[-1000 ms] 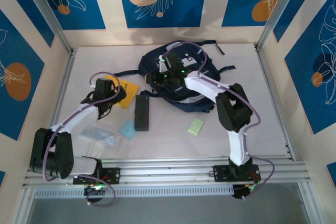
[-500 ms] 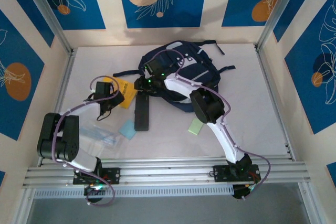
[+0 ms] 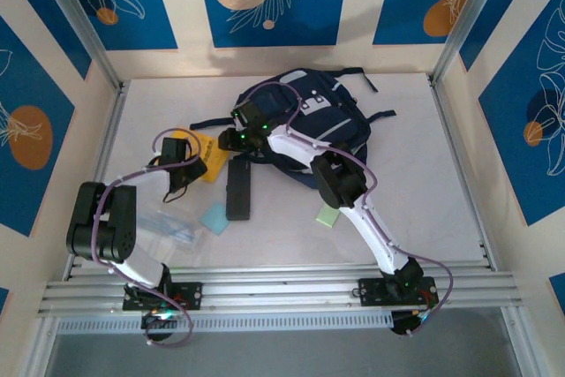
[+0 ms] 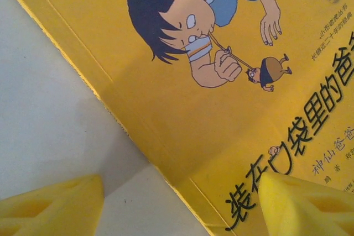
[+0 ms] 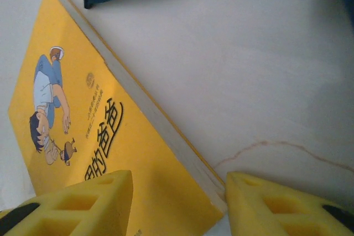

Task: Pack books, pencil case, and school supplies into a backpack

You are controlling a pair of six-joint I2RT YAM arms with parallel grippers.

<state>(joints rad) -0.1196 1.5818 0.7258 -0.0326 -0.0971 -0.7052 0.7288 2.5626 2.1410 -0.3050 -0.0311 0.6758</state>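
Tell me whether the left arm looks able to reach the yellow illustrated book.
Probably yes: the open left tool straddles an edge of the yellow illustrated book, nothing between. The right tool straddles another edge.

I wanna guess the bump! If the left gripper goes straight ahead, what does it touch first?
Probably the yellow book: the left gripper straddles its edge, with bare table on one side. Depth is hard to judge.

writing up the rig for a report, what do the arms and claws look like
Both arms have white links and chunky black joint housings. The left arm and right arm each carry a looping purple-grey cable. Green lights glow near the right claw. The claw fingers are yellow blocks with moulded hollows.
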